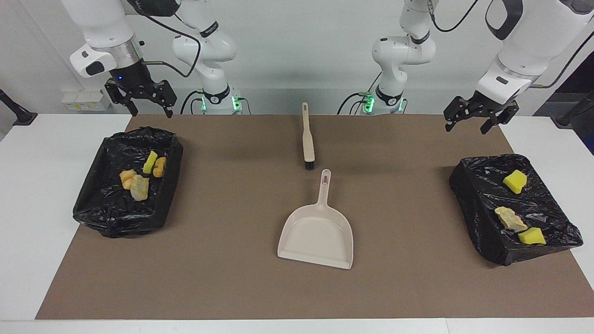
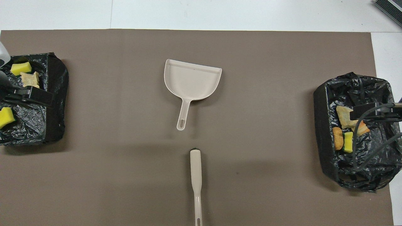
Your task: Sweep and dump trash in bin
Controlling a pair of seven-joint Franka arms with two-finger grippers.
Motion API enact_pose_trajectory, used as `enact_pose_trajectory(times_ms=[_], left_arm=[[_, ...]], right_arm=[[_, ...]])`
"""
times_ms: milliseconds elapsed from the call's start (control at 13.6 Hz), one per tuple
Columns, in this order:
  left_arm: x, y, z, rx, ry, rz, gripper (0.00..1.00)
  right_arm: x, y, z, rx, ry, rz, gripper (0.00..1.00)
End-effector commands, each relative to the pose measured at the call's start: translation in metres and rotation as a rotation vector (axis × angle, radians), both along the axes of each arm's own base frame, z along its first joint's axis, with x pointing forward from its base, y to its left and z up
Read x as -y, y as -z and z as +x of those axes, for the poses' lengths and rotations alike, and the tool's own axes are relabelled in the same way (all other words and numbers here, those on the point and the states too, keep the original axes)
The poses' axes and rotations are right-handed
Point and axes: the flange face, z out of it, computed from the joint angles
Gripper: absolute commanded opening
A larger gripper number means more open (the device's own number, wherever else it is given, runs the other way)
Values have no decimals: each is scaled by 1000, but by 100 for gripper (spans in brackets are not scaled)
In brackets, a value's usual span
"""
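The trash lies in two black-bag-lined bins. The bin (image 1: 111,213) at the right arm's end holds a yellow-green sponge (image 1: 150,161), tan-orange pieces (image 1: 159,167) and a pale lump (image 1: 139,188). The bin (image 1: 482,204) at the left arm's end holds two yellow sponge chunks (image 1: 515,181) and a tan lump (image 1: 510,219). The beige dustpan (image 1: 318,232) and brush (image 1: 307,139) lie mid-mat, brush nearer to the robots. My left gripper (image 1: 478,121) and right gripper (image 1: 153,109) hang open and empty in the air by their bins.
A brown mat (image 1: 232,260) covers the white table (image 1: 32,195). In the overhead view the left gripper (image 2: 31,95) and right gripper (image 2: 370,112) cover parts of the bins (image 2: 56,103) (image 2: 320,125). The dustpan (image 2: 191,80) and brush (image 2: 196,175) show mid-mat.
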Motion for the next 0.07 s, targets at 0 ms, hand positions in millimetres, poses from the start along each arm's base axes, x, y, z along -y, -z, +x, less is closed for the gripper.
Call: enact_pose_trajectory(times_ms=[0], left_arm=[[-2,-5,-2,-7,13,16,100]], right_arm=[[3,-1,-1,4,-18,3,100]])
